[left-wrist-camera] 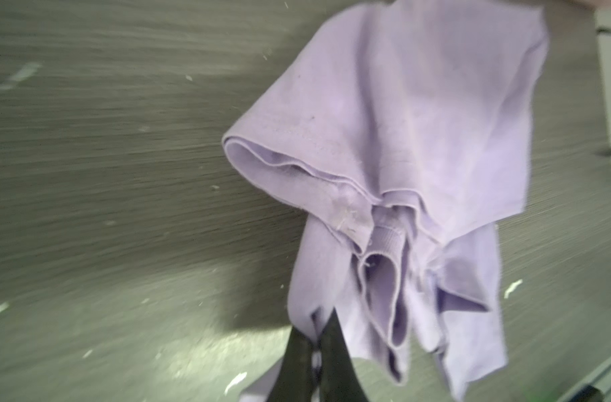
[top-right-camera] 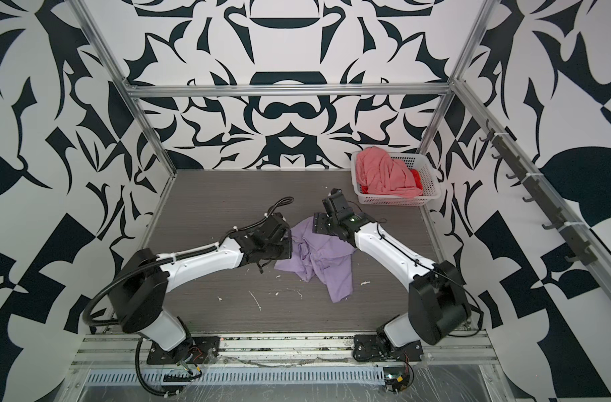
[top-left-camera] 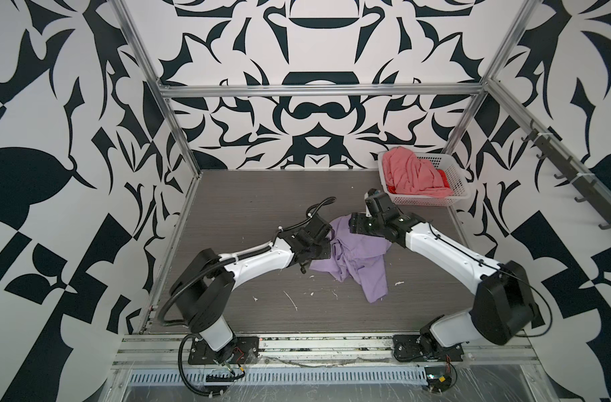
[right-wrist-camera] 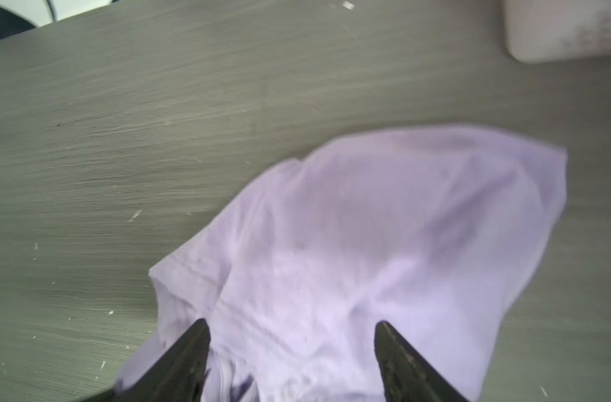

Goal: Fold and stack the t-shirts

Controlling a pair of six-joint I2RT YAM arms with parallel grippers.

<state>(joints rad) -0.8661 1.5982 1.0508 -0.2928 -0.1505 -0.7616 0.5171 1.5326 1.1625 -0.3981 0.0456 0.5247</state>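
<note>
Your left claw [left-wrist-camera: 318, 329] clamps the lavender tee [left-wrist-camera: 419, 121], likely to spread it flat; your right claw [right-wrist-camera: 291, 325] hovers open.

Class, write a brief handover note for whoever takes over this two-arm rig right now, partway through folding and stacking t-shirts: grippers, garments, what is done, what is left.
Grippers: the left gripper is shut on a fold of the crumpled lavender cloth t-shirt. The right gripper is open, its jaws astride the same shirt.
Garments: the lavender shirt lies bunched mid-way on the grey wood-grain table. The salmon-pink t-shirt and the red t-shirt are heaped in the white perforated plastic basket at the far right corner.
Done: nothing folded or stacked.
Left: flatten and fold all three shirts, then stack them.
</note>
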